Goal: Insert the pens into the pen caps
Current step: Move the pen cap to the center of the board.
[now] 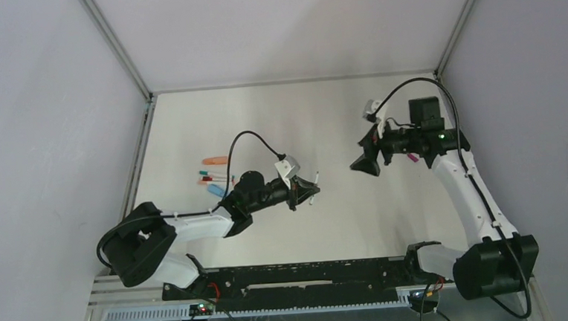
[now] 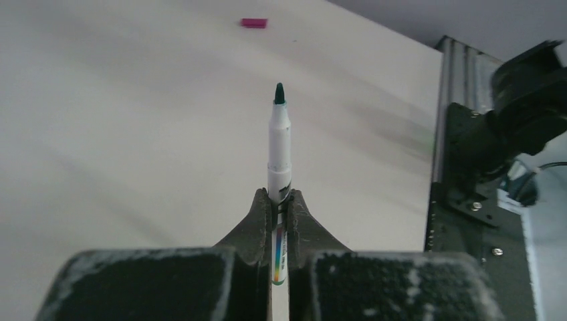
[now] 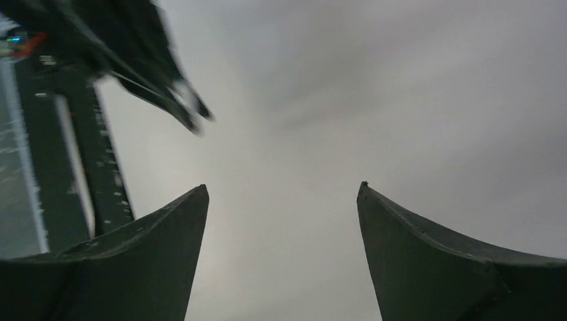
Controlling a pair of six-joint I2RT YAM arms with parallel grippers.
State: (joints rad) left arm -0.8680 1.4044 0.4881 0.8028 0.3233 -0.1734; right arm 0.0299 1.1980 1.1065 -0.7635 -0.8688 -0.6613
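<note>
Pen (image 2: 279,147), white barrel with a bare dark teal tip, was held crosswise in the left end effector (image 2: 279,200). Its jaws were clamped together on the barrel's printed lower part. No cap on it. From above, this pen was held over the table (image 1: 263,117) near its middle, tip toward the far side.

Right end effector (image 3: 281,194) faced it across a gap, well apart, jaws wide with nothing between them. Its wrist view was blurred.

Magenta cap (image 2: 254,23) lay alone on the table, far from the pen tip, gripped by nothing.

At the table's left, beside the left arm (image 1: 196,227), the other items lay loose in a small cluster. Salmon-orange cap (image 1: 215,161) was on the far side and light blue cap (image 1: 216,189) on the near side. Slim pens (image 1: 219,178) lay between them, too small to count surely.

Judgement: no pen looked capped. One pen was in hand. Fetching a cap, mating the two, and every clustered pen remained. Early stage.
</note>
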